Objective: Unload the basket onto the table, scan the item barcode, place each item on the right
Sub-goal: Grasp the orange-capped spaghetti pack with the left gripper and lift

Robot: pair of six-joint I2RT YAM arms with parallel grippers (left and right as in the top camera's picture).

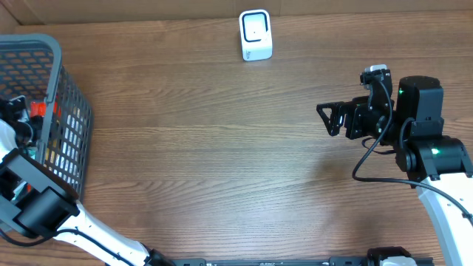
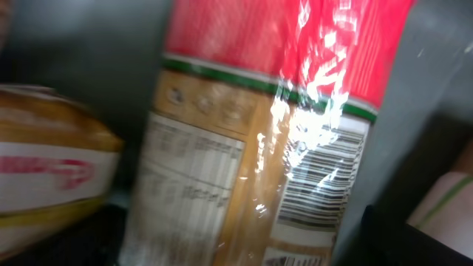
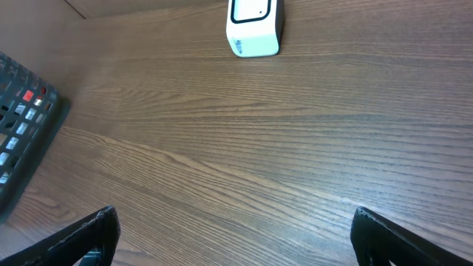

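Over the table [image 1: 222, 170], the right pincer [image 1: 326, 122] gapes wide, holding nothing.

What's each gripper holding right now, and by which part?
Right gripper: open, holding nothing. Left gripper is down in the basket, close against a red-and-tan packet; it is open, holding nothing.

Table [image 1: 214, 148]: bare wood runs from the basket [image 1: 74, 125] to your right end effector [image 1: 325, 120]; you can sweep across freely
Far edge: the scanner [image 1: 256, 35] stands alone; room on both sides
Basket inside: mesh walls hem you in; a red packet [image 2: 251, 133] blocks the way ahead; a yellow packet [image 2: 52, 170] crowds its left
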